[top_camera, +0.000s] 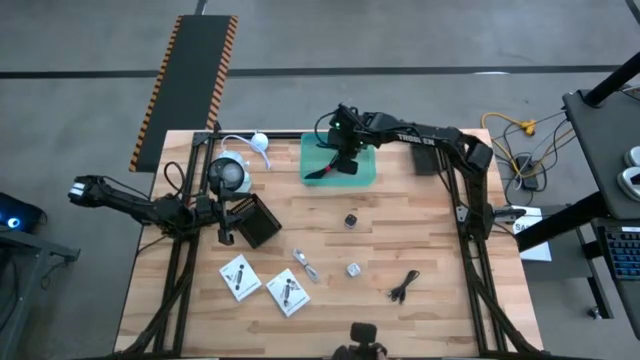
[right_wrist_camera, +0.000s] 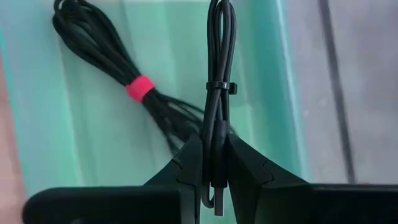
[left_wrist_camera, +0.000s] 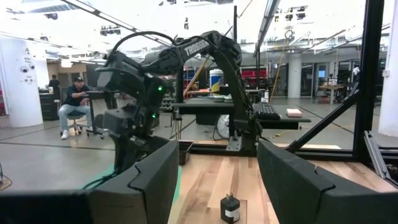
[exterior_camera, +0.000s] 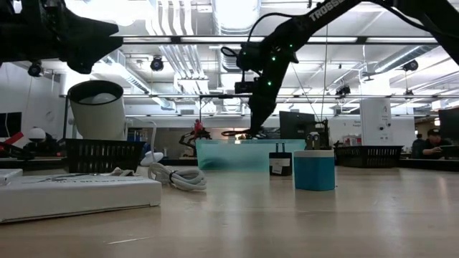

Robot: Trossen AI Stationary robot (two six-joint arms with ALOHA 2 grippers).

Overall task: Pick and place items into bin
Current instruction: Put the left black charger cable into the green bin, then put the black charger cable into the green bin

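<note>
The teal bin (top_camera: 365,172) stands at the table's far middle. A black cable coil with a red band (right_wrist_camera: 106,56) lies inside it. My right gripper (right_wrist_camera: 214,146) hangs above the bin (exterior_camera: 244,153), shut on a second black cable bundle (right_wrist_camera: 217,74) bound with a tie. My left gripper (left_wrist_camera: 217,180) waits open at the table's left, next to the black box (top_camera: 258,220), with nothing between its fingers. Two white packets (top_camera: 262,285), a cable coil (top_camera: 403,287) and small bits (top_camera: 353,269) lie on the wood. My right gripper pinches the cable bundle between its two fingers just below the tie (right_wrist_camera: 216,124). One end sticks back between them. The fingers slant steeply down from the table's right and lie along the cable. The bundle reaches out past the fingertips over the bin, clear of the table.
A white round device (top_camera: 228,175) with its cord (exterior_camera: 176,177) stands at the far left. A small dark piece (top_camera: 351,220) sits in the table's middle. In the low view a teal and white cube stands nearer than the bin. A person sits beyond the table.
</note>
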